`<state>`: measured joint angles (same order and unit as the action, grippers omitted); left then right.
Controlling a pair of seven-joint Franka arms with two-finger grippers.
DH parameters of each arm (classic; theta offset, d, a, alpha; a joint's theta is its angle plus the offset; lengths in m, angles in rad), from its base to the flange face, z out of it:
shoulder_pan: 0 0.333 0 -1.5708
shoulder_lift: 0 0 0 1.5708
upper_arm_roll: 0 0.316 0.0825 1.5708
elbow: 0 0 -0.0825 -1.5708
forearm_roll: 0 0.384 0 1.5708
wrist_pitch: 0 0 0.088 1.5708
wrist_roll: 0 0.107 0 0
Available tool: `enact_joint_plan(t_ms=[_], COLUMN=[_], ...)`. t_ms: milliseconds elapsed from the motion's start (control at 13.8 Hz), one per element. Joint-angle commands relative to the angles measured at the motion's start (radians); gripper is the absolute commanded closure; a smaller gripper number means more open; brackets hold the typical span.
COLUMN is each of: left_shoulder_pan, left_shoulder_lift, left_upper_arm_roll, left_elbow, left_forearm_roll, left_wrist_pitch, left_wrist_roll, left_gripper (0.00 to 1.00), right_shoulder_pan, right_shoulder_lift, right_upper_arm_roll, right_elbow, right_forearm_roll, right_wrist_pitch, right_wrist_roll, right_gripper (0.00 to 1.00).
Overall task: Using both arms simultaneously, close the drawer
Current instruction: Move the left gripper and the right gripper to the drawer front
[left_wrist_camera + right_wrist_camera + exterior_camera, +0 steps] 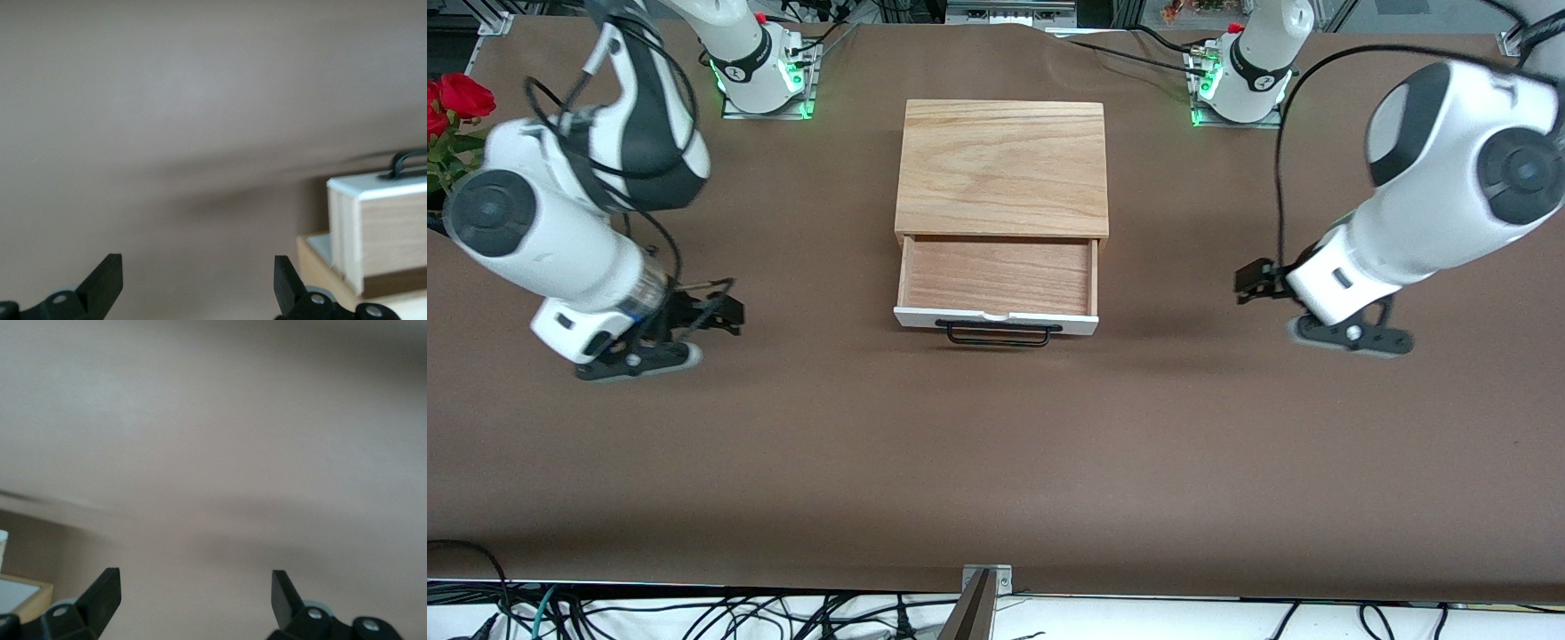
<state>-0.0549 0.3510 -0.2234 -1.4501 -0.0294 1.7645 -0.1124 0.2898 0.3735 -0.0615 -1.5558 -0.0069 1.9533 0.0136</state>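
— While the drawer [997, 286] stands pulled out of its oak box [1001, 169], where do you have it?

— I have it mid-surface, its tray bare inside, its white front panel and black wire handle [998, 333] facing the front camera. In the left wrist view I see one end of that white front [377, 187] with the handle [408, 160] above it.

— And the left end effector?

— I see the left end effector [1252, 282] high over the brown surface [996, 462], at about three o'clock from the drawer front in the front view and well apart from it. Its fingers [105, 279] are spread wide with nothing between them.

— The right one?

— I see the right end effector [725, 311] at roughly nine o'clock from the drawer, also well apart, high over the surface. Its fingers [103, 592] gape wide too, and it carries nothing.

— Anything else on your screen?

— Red roses [454, 111] at the edge toward the right arm's end.
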Motion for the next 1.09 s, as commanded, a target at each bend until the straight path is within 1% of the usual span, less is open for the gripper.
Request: enact_joint_plan(t_ms=[0,73,145,218,363,508,654,799,1017], left_shoulder_pan=[-0.025,-0.034,-0.054,-0.066,-0.107,-0.137,-0.149,-0.172,-0.197], left_shoulder_lift=[0.126,0.150,0.175,0.198,0.239,0.279,0.313,0.333,0.332], left_upper_arm_roll=[-0.007,-0.007,-0.007,-0.008,-0.007,-0.007,-0.007,-0.007,-0.016], left_elbow=[0.109,0.109,0.109,0.109,0.103,0.087,0.082,0.080,0.016], left_forearm_roll=[-0.024,-0.024,-0.024,-0.027,-0.095,-0.118,-0.121,-0.123,-0.126], left_wrist_pitch=[0.128,0.189,0.244,0.291,0.361,0.462,0.486,0.484,0.472], left_wrist_roll=[0.000,-0.001,-0.009,-0.019,-0.093,-0.151,-0.151,-0.145,-0.148], left_gripper=[0.00,0.00,0.00,0.00,0.00,0.00,0.00,0.00,0.00], right_shoulder_pan=[0.012,0.012,0.014,0.014,0.015,0.017,0.017,0.015,0.015], right_shoulder_lift=[0.047,0.057,0.067,0.074,0.091,0.123,0.151,0.171,0.188], right_upper_arm_roll=[0.000,0.000,0.000,0.000,0.011,0.051,0.097,0.124,0.144], right_elbow=[0.025,0.025,0.026,0.026,0.025,0.026,0.026,0.026,0.026], right_forearm_roll=[0.068,0.135,0.184,0.211,0.246,0.274,0.284,0.312,0.370], right_wrist_pitch=[0.027,0.030,0.035,0.059,0.099,0.124,0.179,0.199,0.203], right_wrist_roll=[0.013,0.011,0.009,0.011,0.011,0.011,0.011,0.009,0.000], right_gripper=[0.00,0.00,0.00,0.00,0.00,0.00,0.00,0.00,0.00])
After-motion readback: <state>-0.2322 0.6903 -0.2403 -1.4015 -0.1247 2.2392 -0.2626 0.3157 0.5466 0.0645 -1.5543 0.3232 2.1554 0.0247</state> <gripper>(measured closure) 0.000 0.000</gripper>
